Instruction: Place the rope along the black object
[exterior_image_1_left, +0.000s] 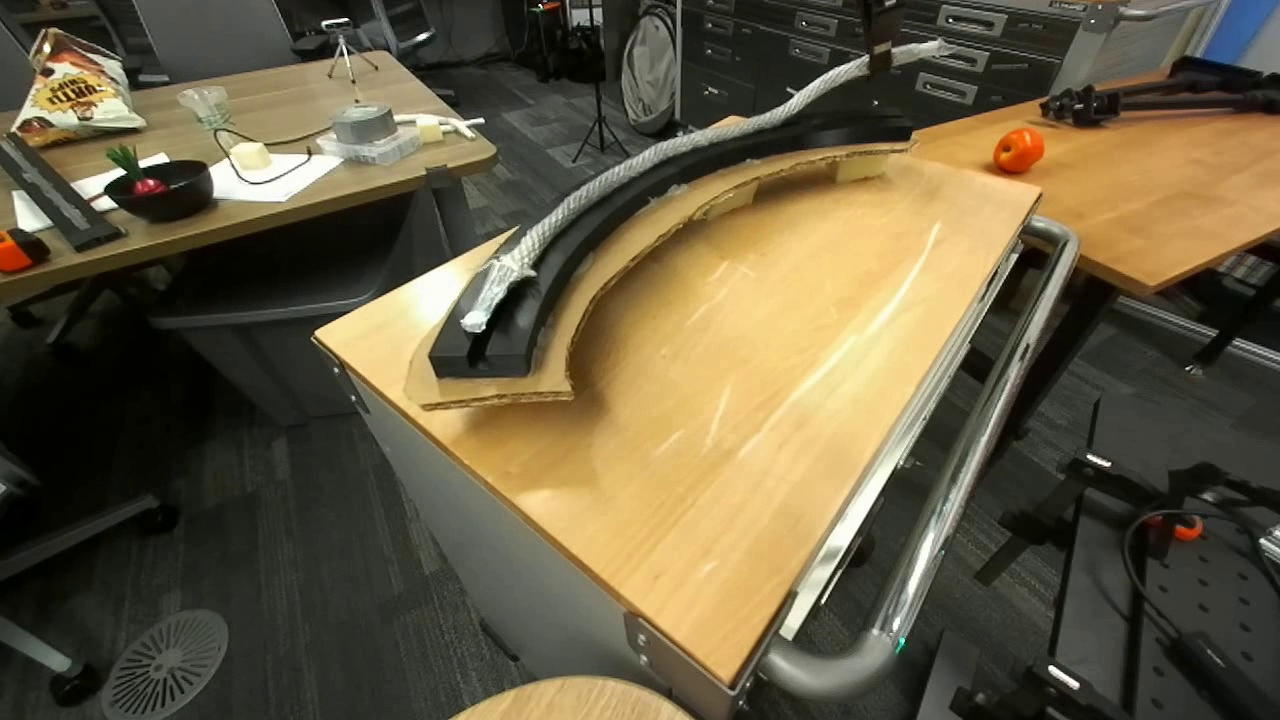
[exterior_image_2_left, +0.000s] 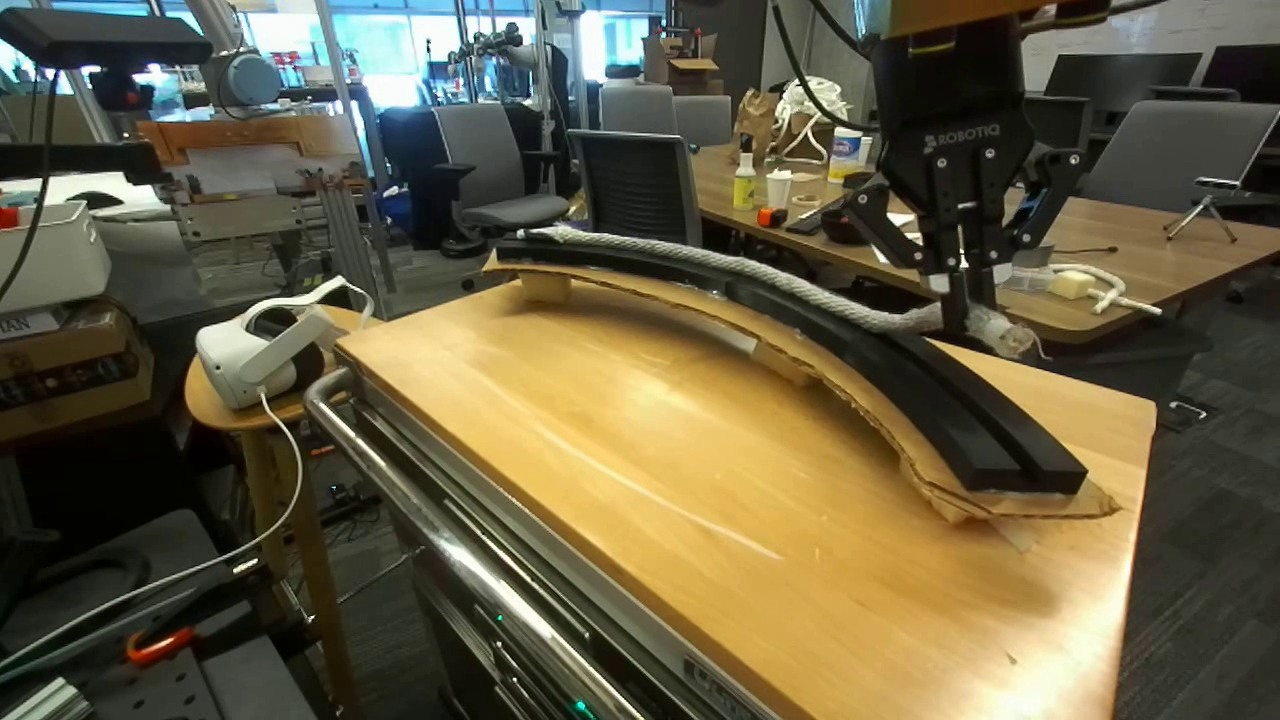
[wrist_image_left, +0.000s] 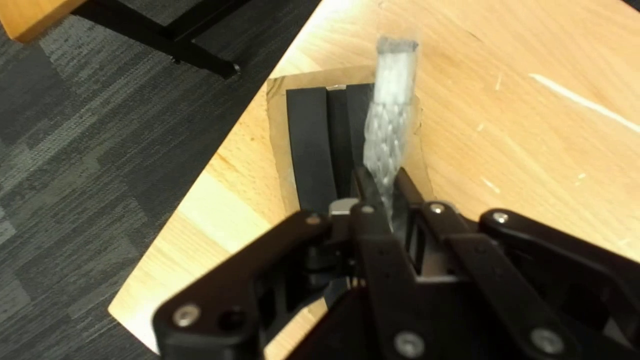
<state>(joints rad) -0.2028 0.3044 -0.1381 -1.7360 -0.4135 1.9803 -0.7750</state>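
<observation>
In an exterior view, the rope (exterior_image_1_left: 655, 155) runs along the outer side of the arc (exterior_image_1_left: 518, 340), one taped end lying over the arc's near end and the other raised above its far end, with cardboard (exterior_image_1_left: 556, 352) under the arc. In an exterior view, the gripper (exterior_image_2_left: 967, 315) hangs above the arc, its fingers pinching the rope just short of a taped tip that pokes out clear of the arc. In the wrist view, the fingers nearly meet with the rope between them, and that tip appears over the arc's inner side, reaching past the arc's end.
</observation>
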